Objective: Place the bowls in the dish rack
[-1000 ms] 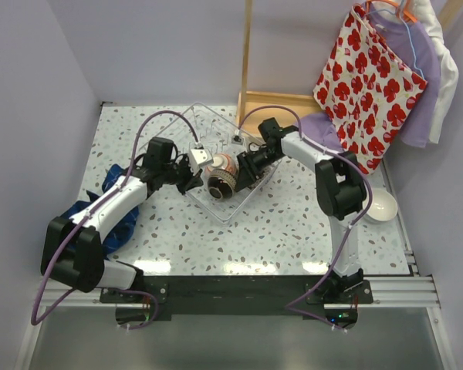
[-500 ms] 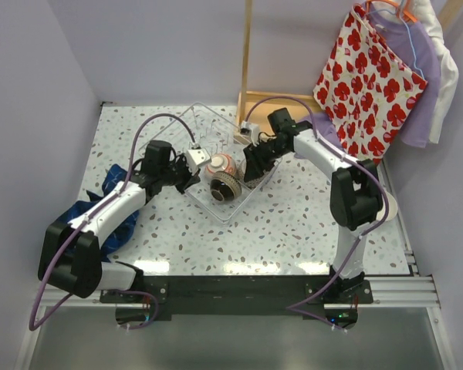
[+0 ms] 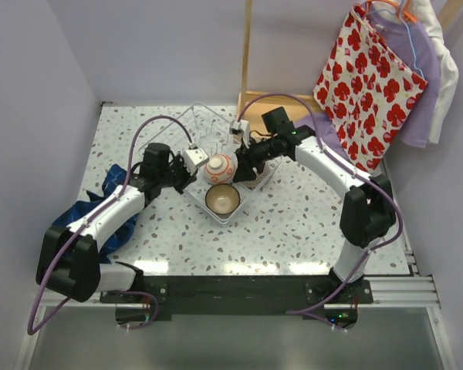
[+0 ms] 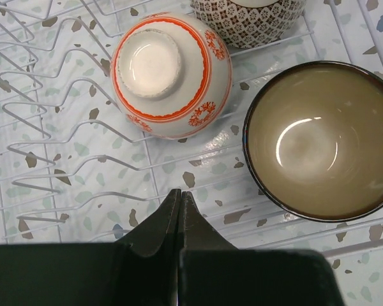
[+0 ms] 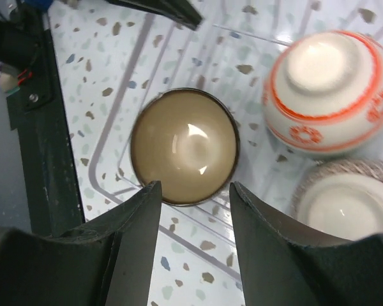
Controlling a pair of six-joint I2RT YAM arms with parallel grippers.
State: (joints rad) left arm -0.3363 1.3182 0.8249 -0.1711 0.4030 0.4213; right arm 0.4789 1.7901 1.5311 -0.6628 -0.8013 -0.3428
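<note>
The clear dish rack (image 3: 184,127) lies at mid-table. In it a red/orange patterned bowl (image 3: 219,169) sits upside down. A brown glazed bowl (image 3: 222,200) stands upright in the near corner. A brown net-patterned bowl (image 4: 249,22) lies upside down beside them. My left gripper (image 3: 187,173) is shut and empty at the rack's left edge, its tips (image 4: 180,194) just short of the red/orange bowl (image 4: 171,73). My right gripper (image 3: 245,163) is open and empty above the brown glazed bowl (image 5: 184,146). The other bowls are out of view.
A blue cloth (image 3: 108,208) lies under the left arm. A shallow wooden box (image 3: 274,104) stands behind the rack. A red-flowered bag (image 3: 366,85) and purple cloth (image 3: 324,127) hang at the back right. Upright prongs (image 4: 51,127) fill the rack's left part.
The brown glazed bowl has gone from lying on its side at the right gripper to standing upright in the rack's near corner. The right gripper has drawn back from it.
</note>
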